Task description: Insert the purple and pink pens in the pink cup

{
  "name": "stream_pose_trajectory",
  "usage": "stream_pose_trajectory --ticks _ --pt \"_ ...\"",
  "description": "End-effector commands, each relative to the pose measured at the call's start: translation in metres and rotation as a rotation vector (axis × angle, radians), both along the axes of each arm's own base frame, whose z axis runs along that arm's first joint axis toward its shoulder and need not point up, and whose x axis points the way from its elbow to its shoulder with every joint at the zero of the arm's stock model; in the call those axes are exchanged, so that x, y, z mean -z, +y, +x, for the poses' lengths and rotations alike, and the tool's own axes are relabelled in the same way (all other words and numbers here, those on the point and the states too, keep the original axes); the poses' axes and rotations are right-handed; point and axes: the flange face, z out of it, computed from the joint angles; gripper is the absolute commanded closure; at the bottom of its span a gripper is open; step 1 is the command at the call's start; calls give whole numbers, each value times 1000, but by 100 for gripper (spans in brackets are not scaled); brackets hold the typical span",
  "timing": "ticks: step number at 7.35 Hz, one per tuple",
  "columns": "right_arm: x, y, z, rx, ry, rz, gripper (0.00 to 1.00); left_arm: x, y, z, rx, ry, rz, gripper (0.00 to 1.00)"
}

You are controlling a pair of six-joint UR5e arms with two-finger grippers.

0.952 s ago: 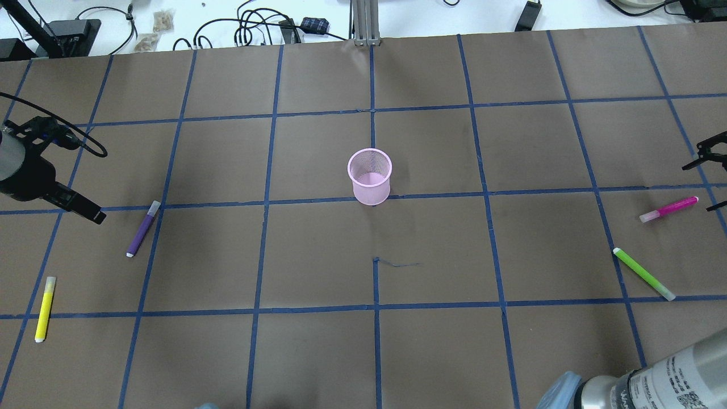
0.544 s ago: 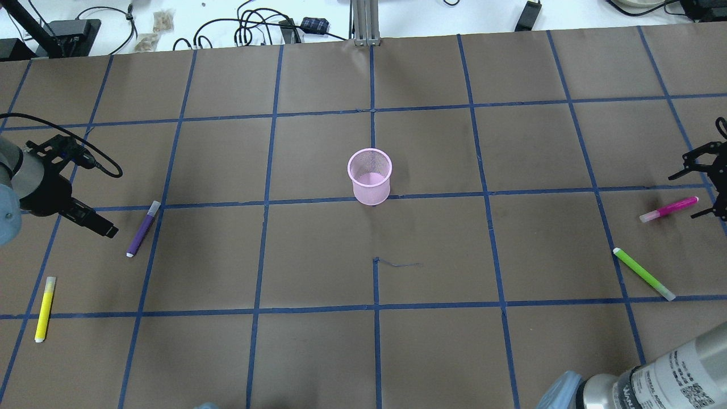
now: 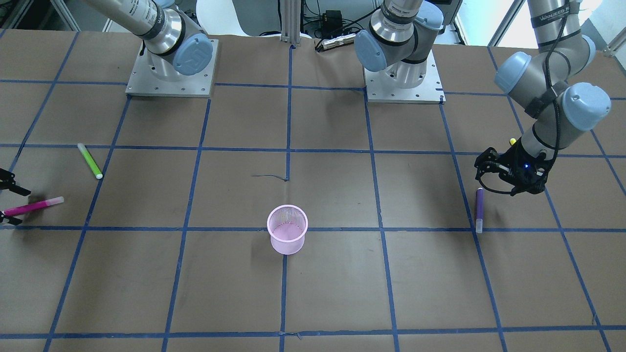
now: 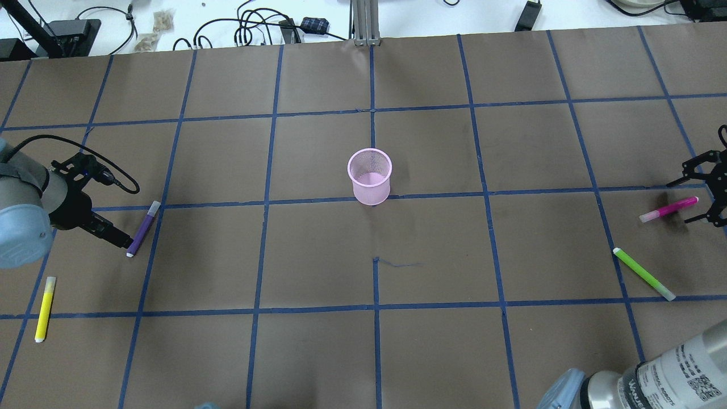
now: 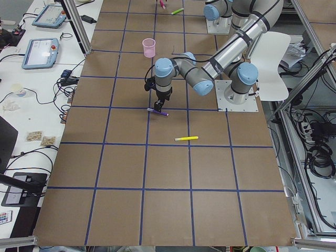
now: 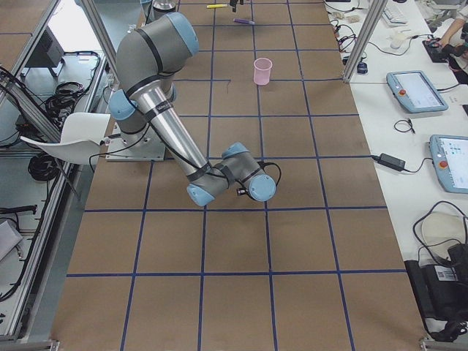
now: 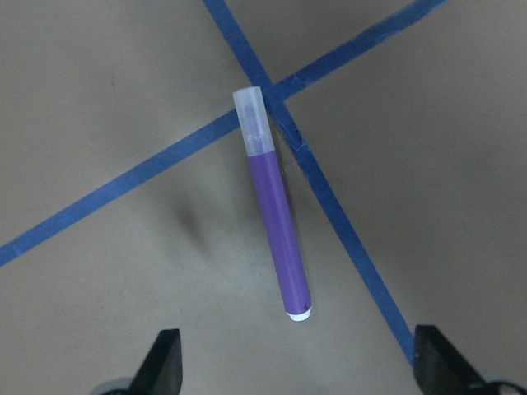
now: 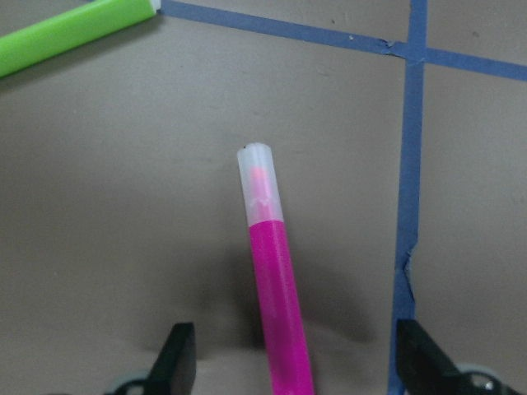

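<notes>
The pink mesh cup (image 4: 370, 176) stands upright mid-table, also in the front view (image 3: 287, 230). The purple pen (image 4: 143, 227) lies flat at the left, across a tape crossing (image 7: 276, 222). My left gripper (image 4: 122, 243) is open and empty, just above the pen's near end, with fingers on either side (image 7: 300, 362). The pink pen (image 4: 669, 208) lies flat at the far right. My right gripper (image 4: 690, 200) is open and empty, straddling the pen's magenta end (image 8: 296, 362) and starting to close on it.
A green pen (image 4: 643, 274) lies nearer than the pink pen, to its left. A yellow pen (image 4: 44, 309) lies at the near left. My right arm's elbow (image 4: 670, 369) fills the near right corner. Cables (image 4: 250, 25) lie beyond the far edge.
My left gripper has come down toward the purple pen's near end. My right gripper has moved in over the pink pen's outer end. No pen has moved.
</notes>
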Motion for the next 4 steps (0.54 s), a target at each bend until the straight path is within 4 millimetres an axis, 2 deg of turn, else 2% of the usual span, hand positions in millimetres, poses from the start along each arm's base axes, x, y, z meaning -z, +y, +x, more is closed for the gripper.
stream_pose_trajectory --ticks 1,2,4 --pt "1 0 0 -5 -5 -6 33 20 -4 3 0 10 17 0" --pt "2 0 1 -7 -6 -9 39 27 -4 3 0 19 30 0" --pt "2 0 0 -7 -5 -10 44 40 -4 4 7 27 58 5"
